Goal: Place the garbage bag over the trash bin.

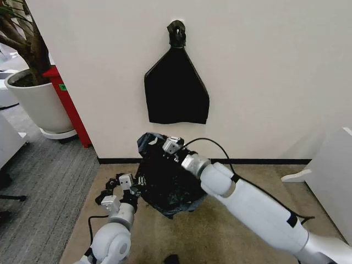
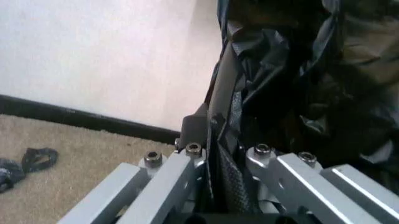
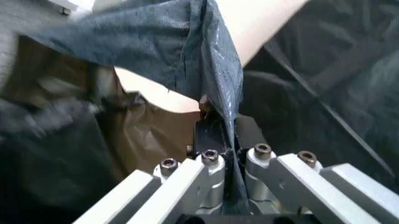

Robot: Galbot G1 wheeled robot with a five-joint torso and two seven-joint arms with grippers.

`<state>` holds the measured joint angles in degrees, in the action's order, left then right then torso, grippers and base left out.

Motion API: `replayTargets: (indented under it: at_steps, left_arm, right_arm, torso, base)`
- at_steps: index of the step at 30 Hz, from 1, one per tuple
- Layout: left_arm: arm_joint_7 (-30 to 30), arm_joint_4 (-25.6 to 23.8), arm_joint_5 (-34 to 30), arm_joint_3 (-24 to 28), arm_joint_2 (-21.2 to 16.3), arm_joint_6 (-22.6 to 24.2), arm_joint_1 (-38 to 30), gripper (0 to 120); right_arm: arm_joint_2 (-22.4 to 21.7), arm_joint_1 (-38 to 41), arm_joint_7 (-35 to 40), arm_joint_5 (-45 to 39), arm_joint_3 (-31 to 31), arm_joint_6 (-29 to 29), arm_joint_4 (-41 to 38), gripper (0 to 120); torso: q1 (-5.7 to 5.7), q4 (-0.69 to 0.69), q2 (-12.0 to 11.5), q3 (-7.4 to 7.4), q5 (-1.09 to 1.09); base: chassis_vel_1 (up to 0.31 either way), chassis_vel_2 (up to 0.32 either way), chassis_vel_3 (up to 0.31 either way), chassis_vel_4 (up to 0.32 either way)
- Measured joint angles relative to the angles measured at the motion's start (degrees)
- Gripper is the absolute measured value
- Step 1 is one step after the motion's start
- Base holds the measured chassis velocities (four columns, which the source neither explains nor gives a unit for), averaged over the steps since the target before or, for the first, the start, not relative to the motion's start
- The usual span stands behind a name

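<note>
We find no legible text, brand, number or sign. One small green label (image 1: 63, 87) is fixed to the red panel (image 1: 69, 104) beside the plant pot (image 1: 34, 104); whatever is printed on it is too small for us to read.

Glossy white arms, black cables, silver screw-studded gripper linkages.

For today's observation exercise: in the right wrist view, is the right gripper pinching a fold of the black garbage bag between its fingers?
Yes, the right gripper is closed on a fold of the garbage bag, which rises from between its fingers.
</note>
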<state>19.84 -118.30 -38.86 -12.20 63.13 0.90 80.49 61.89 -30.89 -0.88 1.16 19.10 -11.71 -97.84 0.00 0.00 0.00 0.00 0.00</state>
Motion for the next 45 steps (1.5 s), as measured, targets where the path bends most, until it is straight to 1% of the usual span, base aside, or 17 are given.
replayTargets:
  at_steps: [4, 7, 13, 14, 16, 19, 20, 25, 28, 38, 39, 40, 41, 42, 45]
  left_arm:
    - [-0.5, -2.0, 0.8, -0.7, -0.2, -0.4, 1.5, 5]
    - [-0.7, -2.9, 1.1, -1.2, -0.1, -0.6, 2.2, 5]
    - [-1.2, -6.9, 1.8, -2.6, 0.6, -1.1, 4.7, 5]
    - [-1.2, -6.9, 1.8, -2.6, 0.6, -1.1, 4.7, 5]
    - [-1.3, -8.3, 1.8, -3.1, 0.8, -1.2, 5.2, 5]
    - [-1.3, -10.2, 1.3, -4.6, 1.2, -1.1, 5.8, 5]
    - [-1.3, -10.6, 1.0, -5.1, 1.3, -1.1, 5.9, 5]
    - [-1.0, -11.1, 0.0, -6.4, 1.5, -1.1, 5.8, 5]
    - [-0.3, -11.1, -1.1, -7.0, 1.9, -1.1, 4.9, 5]
    - [0.8, -10.9, -3.9, -8.6, 3.2, -0.9, 3.4, 5]
    - [0.9, -10.6, -4.0, -8.7, 3.2, -0.9, 3.4, 5]
    - [0.9, -10.4, -4.1, -8.8, 3.2, -0.9, 3.3, 5]
    - [1.0, -9.9, -4.1, -8.8, 3.1, -0.9, 3.3, 5]
    - [1.0, -9.7, -4.1, -8.8, 3.1, -0.9, 3.2, 5]
    - [1.2, -7.9, -4.1, -8.2, 3.3, -0.9, 2.6, 5]
  right_arm:
    - [-0.9, 1.9, -0.1, -1.1, 0.2, 0.3, 2.2, 0]
    - [-1.4, 2.2, -0.1, -1.5, 0.2, 0.5, 3.0, 0]
    - [-3.9, 2.5, -0.8, -2.8, -0.8, 1.5, 6.0, 0]
    - [-3.9, 2.5, -0.8, -2.8, -0.8, 1.5, 6.0, 0]
    - [-4.6, 2.5, -1.2, -3.0, -1.3, 2.0, 7.1, 0]
    - [-5.8, 2.2, -1.7, -3.1, -2.2, 2.8, 8.7, 0]
    - [-6.1, 2.0, -1.8, -3.1, -2.4, 2.9, 9.0, 0]
    - [-6.8, 1.2, -1.9, -3.3, -3.0, 3.2, 9.2, 0]
    - [-6.9, 0.7, -1.9, -3.3, -3.0, 3.2, 9.0, 0]
    - [-6.4, -0.3, -1.9, -3.2, -2.6, 3.2, 9.2, 0]
    - [-6.4, -0.3, -1.9, -3.3, -2.6, 3.0, 9.1, 1]
    - [-6.4, -0.2, -1.9, -3.3, -2.6, 2.8, 8.9, 4]
    - [-6.4, 0.1, -1.9, -3.3, -2.6, 2.5, 8.7, 10]
    - [-6.4, 0.2, -1.9, -3.4, -2.6, 2.4, 8.6, 11]
    - [-6.6, 0.9, -2.9, -5.5, -2.6, 0.5, 6.9, 27]
  torso:
    - [0.00, 0.00, 0.0, 0.00, 0.00]
    - [0.00, 0.00, 0.0, 0.00, 0.00]
    - [0.00, 0.00, 0.0, 0.00, 0.01]
    - [0.00, 0.00, 0.0, 0.00, 0.01]
    - [0.00, -0.02, 0.0, -0.01, 0.01]
    - [0.00, -0.01, 0.0, 0.00, 0.02]
    - [0.00, 0.01, 0.0, 0.00, 0.01]
    - [0.00, -0.02, 0.0, 0.00, 0.00]
    - [0.00, 0.00, 0.0, 0.00, 0.00]
    - [0.00, 0.00, 0.0, 0.00, 0.01]
    - [0.00, 0.00, 0.0, 0.00, 0.01]
    - [0.00, -0.01, 0.0, 0.00, 0.00]
    - [0.00, 0.00, 0.0, 0.00, 0.01]
    - [0.00, 0.00, 0.0, 0.00, 0.01]
    - [0.00, 0.00, 0.0, 0.00, 0.00]
  base:
    - [0.000, 0.000, 0.000, 0.000]
    - [0.000, 0.000, 0.000, 0.000]
    - [0.000, 0.000, 0.000, 0.000]
    - [0.000, 0.000, 0.000, 0.000]
    - [0.000, 0.000, 0.000, 0.000]
    - [0.000, 0.000, 0.000, 0.000]
    - [0.000, 0.000, 0.000, 0.000]
    - [0.000, 0.000, 0.000, 0.000]
    - [0.000, 0.000, 0.000, 0.000]
    - [0.000, 0.000, 0.000, 0.000]
    - [0.000, 0.000, 0.000, 0.000]
    - [0.000, 0.000, 0.000, 0.000]
    - [0.000, 0.000, 0.000, 0.000]
    - [0.000, 0.000, 0.000, 0.000]
    - [0.000, 0.000, 0.000, 0.000]
